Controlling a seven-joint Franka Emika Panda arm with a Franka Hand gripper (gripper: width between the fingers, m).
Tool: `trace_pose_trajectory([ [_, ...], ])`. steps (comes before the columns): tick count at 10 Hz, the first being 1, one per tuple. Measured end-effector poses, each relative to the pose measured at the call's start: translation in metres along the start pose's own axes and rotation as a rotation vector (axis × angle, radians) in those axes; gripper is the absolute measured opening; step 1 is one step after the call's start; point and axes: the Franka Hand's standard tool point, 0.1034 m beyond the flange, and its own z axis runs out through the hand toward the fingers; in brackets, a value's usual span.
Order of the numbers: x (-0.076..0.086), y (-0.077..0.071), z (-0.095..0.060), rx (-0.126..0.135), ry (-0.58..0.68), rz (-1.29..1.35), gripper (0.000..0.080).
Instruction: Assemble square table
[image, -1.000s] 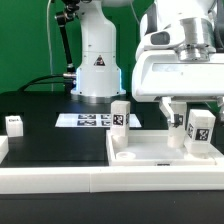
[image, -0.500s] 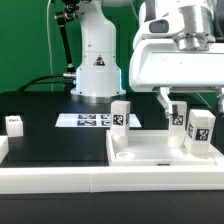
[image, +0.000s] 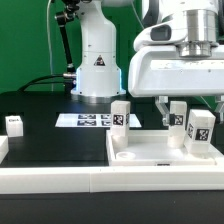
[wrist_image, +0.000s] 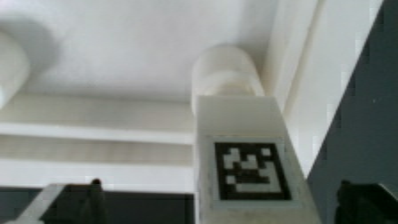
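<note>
Hovering over the legs: gripper is spread wide and carries nothing.

Top lies lower right in the exterior view, rim up. Rear leg and front leg stand on it close together at the exterior view's right. A third leg stands near its corner toward the exterior view's left. A fourth leg lies on its side apart at the left edge.

In the wrist view a tagged leg sits centred between the fingertips. You cannot tell which of the pair it is.

Step judged: grasping that leg.
- Come down straight and keep the tag centred.
- Set both pads on opposite faces, well down the leg.
- Mind the neighbouring leg, since a finger could tip it.
- Close slowly, then lift vertically.
</note>
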Motion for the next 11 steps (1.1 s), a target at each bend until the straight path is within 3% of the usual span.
trace_pose_trajectory([
  [4,0.001,-0.008,-0.007,0.028,-0.273,0.023,0.0649],
  [8,0.017,0.001,-0.012,0.029,-0.255,0.042,0.0649],
  [10,0.017,-0.002,-0.011,0.029,-0.253,0.054,0.0649],
  [11,0.017,-0.002,-0.011,0.029,-0.252,0.054,0.0527],
])
